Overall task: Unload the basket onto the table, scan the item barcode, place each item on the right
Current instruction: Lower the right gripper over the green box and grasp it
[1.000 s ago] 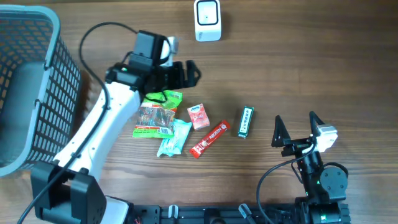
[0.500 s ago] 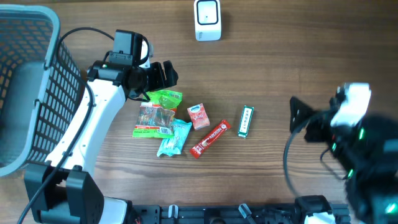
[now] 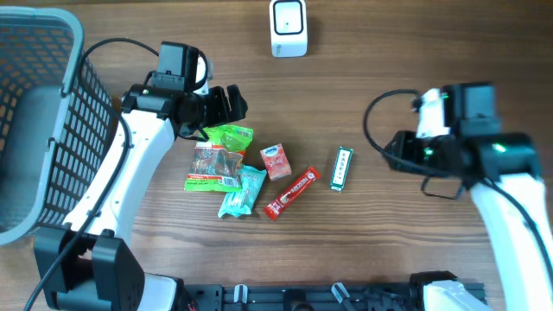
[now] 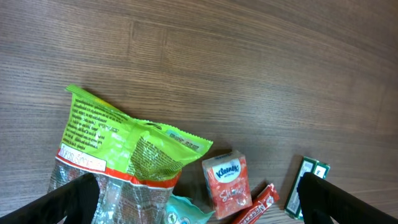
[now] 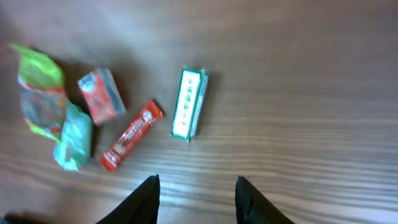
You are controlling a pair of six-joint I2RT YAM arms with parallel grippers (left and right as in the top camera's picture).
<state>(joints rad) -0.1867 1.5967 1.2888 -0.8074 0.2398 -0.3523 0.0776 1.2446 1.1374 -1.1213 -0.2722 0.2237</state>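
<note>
Brown wooden counter [image 3: 415, 52] is carrying a grey basket [image 3: 86, 112] at far left. Left fingers [image 4: 68, 199] are standing wide open over the green bag [image 4: 124, 143]. Green box [image 3: 343, 168] is lying mid-counter, below the white scanner [image 3: 288, 28]. Right fingers [image 5: 144, 199] are hanging apart, gripping nothing, to the right of it.

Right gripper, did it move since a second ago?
Yes. The right gripper was below and right of the green pack; now it sits level with it, closer.
</note>
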